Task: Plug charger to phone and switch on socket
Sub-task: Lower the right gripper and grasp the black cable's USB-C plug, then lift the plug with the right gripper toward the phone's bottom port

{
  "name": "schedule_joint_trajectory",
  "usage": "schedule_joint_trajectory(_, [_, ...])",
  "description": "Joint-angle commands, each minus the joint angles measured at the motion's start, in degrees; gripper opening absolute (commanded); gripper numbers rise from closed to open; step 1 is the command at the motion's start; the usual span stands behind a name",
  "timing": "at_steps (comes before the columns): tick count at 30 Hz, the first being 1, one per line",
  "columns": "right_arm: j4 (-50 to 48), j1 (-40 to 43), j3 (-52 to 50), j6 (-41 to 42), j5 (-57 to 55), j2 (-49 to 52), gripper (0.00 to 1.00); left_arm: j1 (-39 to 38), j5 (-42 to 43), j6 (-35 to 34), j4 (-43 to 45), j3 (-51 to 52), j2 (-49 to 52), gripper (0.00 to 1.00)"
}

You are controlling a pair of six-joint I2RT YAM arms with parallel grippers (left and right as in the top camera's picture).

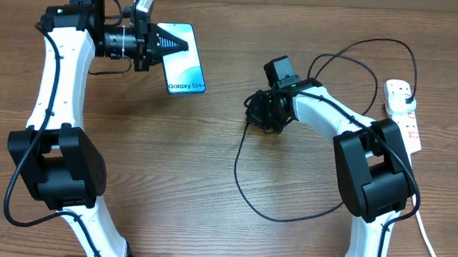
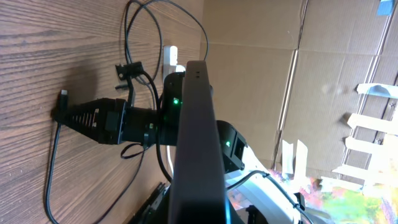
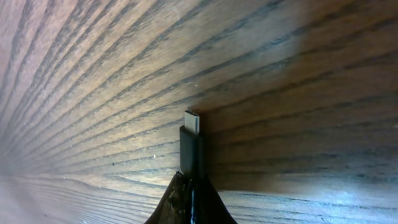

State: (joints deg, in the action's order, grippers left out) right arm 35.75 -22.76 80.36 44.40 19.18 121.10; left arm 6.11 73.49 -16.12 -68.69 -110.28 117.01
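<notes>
Black charger [image 3: 191, 149] clamped in right jaws; phone [image 1: 188, 69], left jaws.

grained wood table [image 1: 211, 167], glossy phone [image 1: 189, 66], black plastic charger [image 3: 191, 155], metal tip [image 3: 192, 121]

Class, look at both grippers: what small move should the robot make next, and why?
Probably carry the right gripper, shut on the charger just behind its connector tip, across toward the phone held by the left gripper. The tip sticks out clear of the grip, but bare table separates it from the phone, so it must close that gap before inserting.
</notes>
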Motion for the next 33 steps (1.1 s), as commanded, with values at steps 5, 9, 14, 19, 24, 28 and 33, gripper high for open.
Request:
schedule_joint_trajectory(5, [-1.7,1.8,-0.8,-16.2,10.0,-0.3,0.04,0.0,2.0,-0.2,-0.5,-0.9,-1.0,0.04])
schedule_joint_trajectory(9, [-2.2,1.9,-0.8,-24.4,16.2,-7.1,0.04,0.0,2.0,-0.1,-0.5,-0.9,-1.0,0.04])
schedule_joint_trajectory(14, [0.5,2.2,-0.8,-29.0,18.2,-16.6,0.04,0.0,2.0,-0.1,-0.5,-0.9,-1.0,0.04])
schedule_joint_trajectory(19, [5.9,2.7,-0.8,-33.3,20.6,-24.8,0.04,-0.1,2.1,0.1,-0.5,-0.9,-1.0,0.04])
schedule_joint_trajectory(24, [12.8,2.7,-0.8,-36.7,21.3,-33.0,0.04,-0.7,3.0,0.9,-0.7,-0.9,-1.0,0.04])
schedule_joint_trajectory(28, [16.3,2.3,-2.1,-37.0,21.3,-40.3,0.04,-1.8,3.3,1.9,-1.2,-0.9,-1.0,0.04])
schedule_joint_trajectory(33, [15.0,2.1,-6.5,-33.3,22.8,-46.6,0.04,-3.3,6.3,3.9,-1.1,-0.9,-1.0,0.04])
